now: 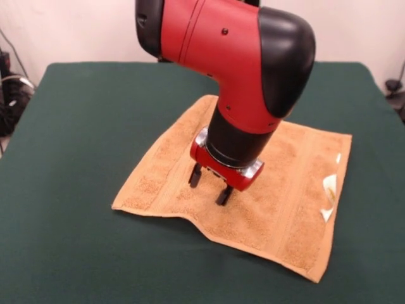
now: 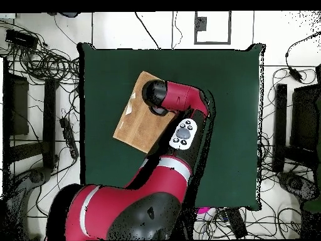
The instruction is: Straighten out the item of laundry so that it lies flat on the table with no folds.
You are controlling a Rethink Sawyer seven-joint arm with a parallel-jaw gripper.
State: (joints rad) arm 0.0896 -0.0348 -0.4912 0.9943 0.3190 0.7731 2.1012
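Note:
The orange-yellow towel [image 1: 272, 196] lies spread on the dark green table [image 1: 82, 126], nearly flat, with a low ripple along its near edge. Its white care tag [image 1: 330, 190] sits at the right edge. My gripper [image 1: 209, 184] points down over the towel's middle-left part, fingers apart and empty, tips just at or above the cloth. In the overhead view the towel [image 2: 135, 122] shows left of centre on the table [image 2: 232, 94], and the arm covers the gripper.
Cables and equipment [image 2: 37, 69] lie on the floor around the table. A black cable bundle [image 1: 9, 95] sits off the table's left edge.

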